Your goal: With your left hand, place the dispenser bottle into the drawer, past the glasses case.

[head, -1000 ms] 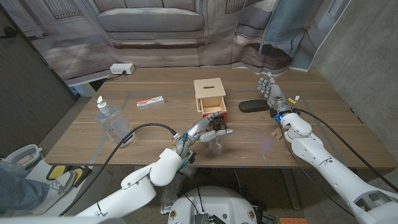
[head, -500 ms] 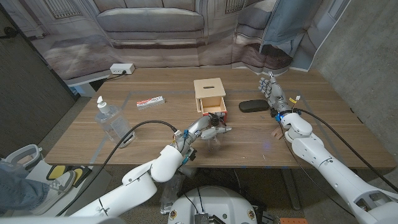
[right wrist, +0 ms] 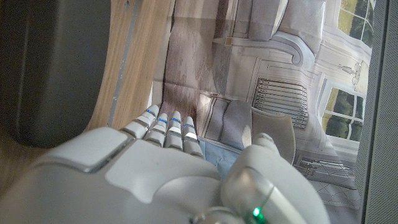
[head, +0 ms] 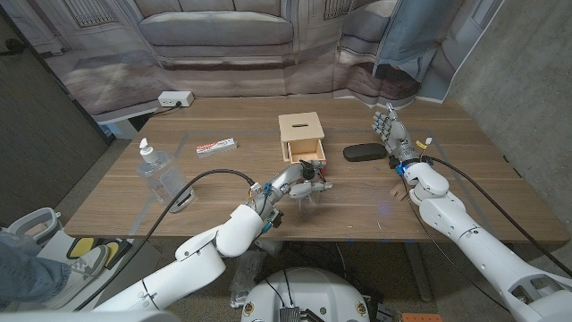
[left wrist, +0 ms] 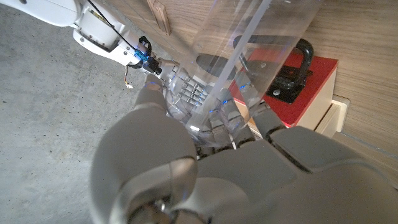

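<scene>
My left hand (head: 290, 186) closes around a clear, cup-like container near the black handle on the open drawer (head: 319, 159) of the small wooden box (head: 300, 131). In the left wrist view my left hand (left wrist: 205, 162) wraps the clear container (left wrist: 261, 37), and the black handle is fixed to the drawer's red front (left wrist: 320, 70). The black glasses case (head: 362, 152) lies on the table to the right of the box. My right hand (head: 391, 134) stands beside the case, fingers apart, holding nothing.
A clear bottle (head: 157, 172) with a white pump stands at the table's left. A red and white flat box (head: 216, 146) lies left of the wooden box, and a white power strip (head: 175, 98) sits at the far left edge.
My left hand has barely moved, but its fingers have partly closed around the clear container. The right hand has not moved.
</scene>
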`<state>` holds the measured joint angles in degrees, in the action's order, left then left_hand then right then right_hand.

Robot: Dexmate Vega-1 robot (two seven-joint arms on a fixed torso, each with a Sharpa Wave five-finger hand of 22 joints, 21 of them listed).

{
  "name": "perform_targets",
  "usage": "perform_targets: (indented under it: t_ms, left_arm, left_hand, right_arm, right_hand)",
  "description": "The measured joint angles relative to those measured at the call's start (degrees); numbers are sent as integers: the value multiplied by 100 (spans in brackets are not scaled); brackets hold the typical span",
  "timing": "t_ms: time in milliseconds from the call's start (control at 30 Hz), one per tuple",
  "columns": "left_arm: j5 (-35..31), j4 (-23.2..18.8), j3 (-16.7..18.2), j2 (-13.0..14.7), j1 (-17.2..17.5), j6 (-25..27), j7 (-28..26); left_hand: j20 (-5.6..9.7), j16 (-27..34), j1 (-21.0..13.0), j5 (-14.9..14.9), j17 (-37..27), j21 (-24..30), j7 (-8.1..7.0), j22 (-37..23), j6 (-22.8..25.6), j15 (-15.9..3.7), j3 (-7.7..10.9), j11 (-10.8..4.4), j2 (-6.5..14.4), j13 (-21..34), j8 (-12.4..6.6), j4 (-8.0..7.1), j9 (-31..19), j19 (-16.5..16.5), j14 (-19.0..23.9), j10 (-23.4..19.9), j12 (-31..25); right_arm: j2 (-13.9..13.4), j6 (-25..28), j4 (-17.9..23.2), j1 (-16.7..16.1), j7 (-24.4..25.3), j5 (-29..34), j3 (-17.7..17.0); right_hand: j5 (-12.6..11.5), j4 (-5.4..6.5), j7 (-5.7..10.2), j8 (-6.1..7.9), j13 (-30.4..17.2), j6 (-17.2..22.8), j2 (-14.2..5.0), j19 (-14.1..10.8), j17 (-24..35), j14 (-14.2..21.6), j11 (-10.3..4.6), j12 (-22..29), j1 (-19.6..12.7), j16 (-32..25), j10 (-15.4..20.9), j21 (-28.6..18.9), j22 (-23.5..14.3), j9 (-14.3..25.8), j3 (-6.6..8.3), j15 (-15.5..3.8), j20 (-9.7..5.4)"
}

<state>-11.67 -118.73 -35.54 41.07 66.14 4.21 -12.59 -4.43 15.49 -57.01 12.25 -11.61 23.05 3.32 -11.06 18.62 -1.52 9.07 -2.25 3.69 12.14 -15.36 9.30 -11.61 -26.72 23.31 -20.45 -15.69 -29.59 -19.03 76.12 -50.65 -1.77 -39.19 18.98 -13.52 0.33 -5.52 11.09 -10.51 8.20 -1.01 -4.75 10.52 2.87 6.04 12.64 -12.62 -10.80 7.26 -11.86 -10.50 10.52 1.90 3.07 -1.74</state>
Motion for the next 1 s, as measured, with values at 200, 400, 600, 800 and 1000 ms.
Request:
perform_targets:
  t_ms: [200, 400, 600, 800, 1000]
  left_arm:
    - [99, -4, 4, 11, -29, 46, 52]
    - [171, -11, 6, 10, -54, 109, 66]
    - [241, -2, -2, 0, -105, 160, 92]
    - [294, 45, -27, -21, -161, 173, 101]
    - [346, 128, -41, -60, -211, 134, 89]
  left_hand:
    - [65, 85, -127, -112, -49, 164, -17, 14, 246, -76, 156, -66, -127, 53, -78, -3, -42, -438, 403, -208, 0]
    - [207, 147, -229, -113, -110, 261, -55, 14, 363, -85, 269, -104, -229, 106, -121, -6, -80, -702, 574, -344, -23]
    - [281, 147, -386, -113, -189, 333, 24, 14, 342, -114, 425, -35, -386, 159, -121, -4, -127, -836, 664, -299, -23]
    - [344, 147, -513, -112, -263, 368, 99, 13, 267, -114, 528, 11, -513, 186, -121, -29, -153, -899, 664, -252, -11]
    - [439, 159, -667, -112, -335, 423, 130, 13, 236, -94, 575, 48, -667, 233, -94, -76, -173, -949, 643, -228, 4]
  right_arm:
    - [10, -1, -2, 11, 2, -1, 3]
    - [15, -1, -4, 21, 8, 3, 8]
    - [15, -1, -7, 27, 13, 14, 12]
    - [12, 1, -7, 28, 25, 23, 13]
    - [-8, 8, 18, 20, 36, 22, 5]
  right_hand:
    - [0, 0, 0, 0, 0, 0, 0, 0, 0, 0, 0, 0, 0, 0, 0, 0, 0, 0, 0, 0, 0]
    - [0, 0, 0, 0, 0, 0, 0, 0, 0, 0, 0, 0, 0, 0, 0, 0, 0, 0, 0, 0, 0]
    - [0, 0, -1, 0, 0, -1, 0, 0, 0, 0, 0, 0, 0, 0, 0, 0, 0, 0, 0, 0, 0]
    - [0, 0, -1, 0, 0, -1, 0, 0, 0, 0, 0, 0, 0, 0, 0, 0, 0, 0, 0, 0, 0]
    - [0, 8, -1, 0, 0, -1, 0, 0, 0, 0, 0, 0, 0, 0, 0, 0, 0, 0, -41, 0, 0]
